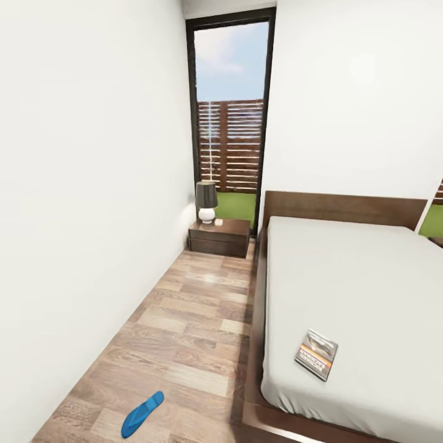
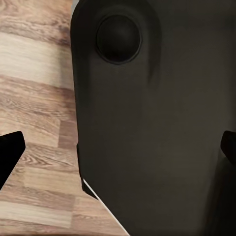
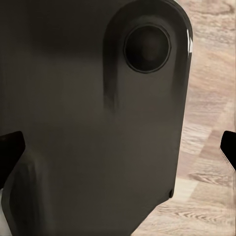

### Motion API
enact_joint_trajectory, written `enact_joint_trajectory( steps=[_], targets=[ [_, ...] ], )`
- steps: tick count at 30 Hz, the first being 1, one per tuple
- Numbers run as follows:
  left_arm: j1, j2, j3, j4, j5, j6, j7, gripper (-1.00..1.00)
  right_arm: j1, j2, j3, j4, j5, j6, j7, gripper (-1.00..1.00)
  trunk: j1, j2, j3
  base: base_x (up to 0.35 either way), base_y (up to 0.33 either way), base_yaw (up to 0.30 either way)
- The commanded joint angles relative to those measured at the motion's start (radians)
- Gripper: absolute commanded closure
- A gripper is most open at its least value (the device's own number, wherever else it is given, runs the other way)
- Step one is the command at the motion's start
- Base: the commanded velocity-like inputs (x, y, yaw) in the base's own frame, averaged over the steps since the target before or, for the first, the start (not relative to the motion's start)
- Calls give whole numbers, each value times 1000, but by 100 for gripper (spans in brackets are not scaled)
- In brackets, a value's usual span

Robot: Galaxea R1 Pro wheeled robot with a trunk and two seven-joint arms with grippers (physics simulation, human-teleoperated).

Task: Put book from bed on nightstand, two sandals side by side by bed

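Ahead of us a narrow strip of light brown wood-plank floor point(image 1: 184, 332) runs between the white wall point(image 1: 80, 203) and the low dark-framed bed point(image 1: 363, 295) to a dark brown nightstand point(image 1: 219, 237); 1 bright blue flip-flop point(image 1: 142, 414) lies on it near us; the small orange-banded paperback point(image 1: 316, 354) rests by the mattress edge; our wrist views show dark robot body over planks, both grippers' fingertips spread wide.

**A narrow aisle beside the bed**

Left of the bed point(image 1: 369, 289), a strip of floor point(image 1: 191, 332) runs between its frame and the wall point(image 1: 92, 184). The nightstand point(image 1: 219, 237) blocks the far end; one sandal point(image 1: 142, 414) lies near the aisle's close end.
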Motion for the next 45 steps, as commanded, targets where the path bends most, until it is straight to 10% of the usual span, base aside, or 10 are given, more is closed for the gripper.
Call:
enact_joint_trajectory(
  steps=[1, 45],
  targets=[
    [-1, 0, 0, 0, 0, 0, 0, -100, 0, 0, 0, -1, 1, 0, -1, -100, 0, -1, -1, 0, 0, 296],
    [-1, 1, 0, 0, 0, 0, 0, -100, 0, 3, 1, -2, 0, -1, -1, -100, 0, -1, 8, 0, 0, 295]
  ],
)
